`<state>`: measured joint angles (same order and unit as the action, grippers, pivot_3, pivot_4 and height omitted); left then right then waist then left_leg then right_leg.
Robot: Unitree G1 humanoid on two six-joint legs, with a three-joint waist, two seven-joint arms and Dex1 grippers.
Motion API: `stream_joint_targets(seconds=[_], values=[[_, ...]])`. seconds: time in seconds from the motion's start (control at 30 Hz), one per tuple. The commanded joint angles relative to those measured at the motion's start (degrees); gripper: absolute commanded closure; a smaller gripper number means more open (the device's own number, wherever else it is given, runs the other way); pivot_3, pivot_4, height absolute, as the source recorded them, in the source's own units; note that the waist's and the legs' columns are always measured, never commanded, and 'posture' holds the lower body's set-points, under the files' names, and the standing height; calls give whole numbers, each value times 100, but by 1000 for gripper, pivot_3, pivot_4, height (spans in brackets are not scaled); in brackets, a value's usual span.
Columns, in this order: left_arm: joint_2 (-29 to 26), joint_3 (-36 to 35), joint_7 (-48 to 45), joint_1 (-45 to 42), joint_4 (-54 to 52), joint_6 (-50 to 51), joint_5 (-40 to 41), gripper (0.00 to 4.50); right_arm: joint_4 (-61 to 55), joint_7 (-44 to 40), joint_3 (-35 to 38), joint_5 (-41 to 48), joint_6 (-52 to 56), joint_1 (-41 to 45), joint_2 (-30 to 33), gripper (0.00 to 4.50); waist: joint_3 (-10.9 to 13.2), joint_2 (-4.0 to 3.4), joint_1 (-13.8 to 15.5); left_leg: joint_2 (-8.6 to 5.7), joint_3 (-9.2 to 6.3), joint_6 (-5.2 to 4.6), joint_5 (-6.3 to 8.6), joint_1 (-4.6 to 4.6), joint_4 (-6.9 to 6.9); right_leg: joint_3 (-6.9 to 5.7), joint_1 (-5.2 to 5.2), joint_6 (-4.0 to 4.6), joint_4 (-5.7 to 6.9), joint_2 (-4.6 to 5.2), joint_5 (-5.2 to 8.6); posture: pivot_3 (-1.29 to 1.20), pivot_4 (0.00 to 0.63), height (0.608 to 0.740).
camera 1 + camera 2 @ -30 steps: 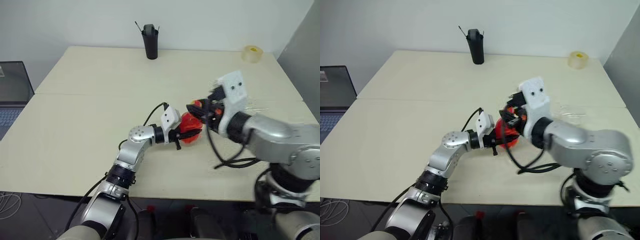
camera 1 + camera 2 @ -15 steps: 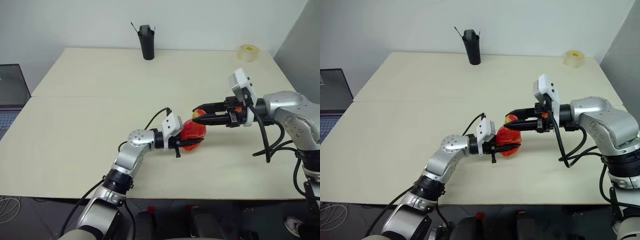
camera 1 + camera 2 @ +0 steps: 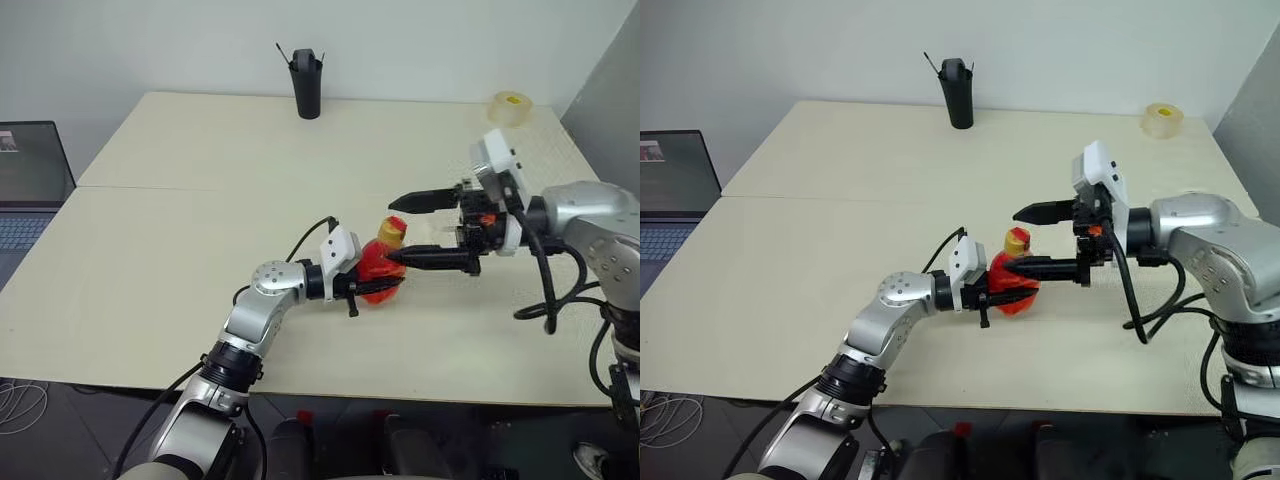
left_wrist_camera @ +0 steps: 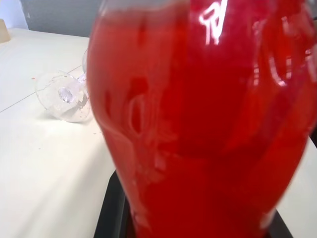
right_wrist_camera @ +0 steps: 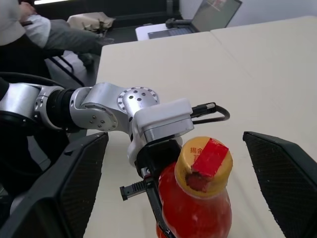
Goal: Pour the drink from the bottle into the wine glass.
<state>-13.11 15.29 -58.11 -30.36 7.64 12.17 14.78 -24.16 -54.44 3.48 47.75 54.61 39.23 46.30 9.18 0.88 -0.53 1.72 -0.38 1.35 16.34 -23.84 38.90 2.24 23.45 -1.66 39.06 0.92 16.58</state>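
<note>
Two robot arms met over a smooth, pale cream table [image 3: 180, 260] in the head views. The left gripper [image 3: 372, 283] was clamped on the round body of a small clear plastic bottle [image 3: 380, 262], which stood upright near the table's middle and glowed with the red-orange drink [image 3: 1012, 288]. Its cap [image 3: 394, 228] was yellowish with a red patch. The right gripper [image 3: 418, 229] stood wide apart, one slim black finger above the cap's level and the other beside the bottle's neck, holding nothing. A tall black cylindrical cup [image 3: 307, 85] stood at the far edge, a translucent roll of tape [image 3: 510, 106] at the far right corner, and a laptop [image 3: 33, 195] off the table's left side.

In the left wrist view, the glossy drink-filled bottle loomed close between the dark fingers. Beyond it, the clear wine glass [image 4: 67, 94] lay on its side on the table.

In the right wrist view, two broad black finger pads [image 5: 74, 183] flanked the bottle's cap, apart from it. A seated person's sleeve [image 5: 59, 37] showed beyond the table.
</note>
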Motion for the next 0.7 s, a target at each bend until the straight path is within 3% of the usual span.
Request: stream_joint_targets(seconds=[0.03, 0.3, 0.4, 0.53, 0.7], values=[[36, -162, -4, -122, -82, -154, 124, 3583, -817, 1141, 729, 314, 479, -213, -25, 0, 0, 0, 2, -1, 0, 0, 0, 1, 0, 0, 0, 0, 0, 0, 0, 0, 150, 740], [114, -194, -14, -286, 142, -264, 114, 3583, -2110, 4058, 1009, 1735, 1321, -474, -1160, 0, 0, 0, -1, 0, -5, 1, 0, 0, 0, 1, -2, 0, 3, -3, 0, 0, 150, 740], [158, -176, -61, -352, 204, -283, 129, 3583, -2058, 4824, 706, 1602, 1405, -370, -1487, 0, -1, -1, 0, -3, -5, 1, -1, -1, 1, 0, -3, -2, 1, 0, 1, 0, 150, 740], [184, -172, -101, -389, 247, -311, 130, 3583, -1820, 5332, 405, 1237, 1411, -281, -1627, 0, -1, -1, -4, -5, -6, 1, -1, -1, 1, -2, -3, -2, 1, -2, 1, 0, 150, 740], [188, -181, -108, -380, 251, -317, 118, 3583, -1546, 5263, 203, 926, 1187, -279, -1658, 0, -1, -1, -9, -6, -5, 1, -1, -1, 0, -1, -3, -2, 1, -2, 2, 0, 150, 740]])
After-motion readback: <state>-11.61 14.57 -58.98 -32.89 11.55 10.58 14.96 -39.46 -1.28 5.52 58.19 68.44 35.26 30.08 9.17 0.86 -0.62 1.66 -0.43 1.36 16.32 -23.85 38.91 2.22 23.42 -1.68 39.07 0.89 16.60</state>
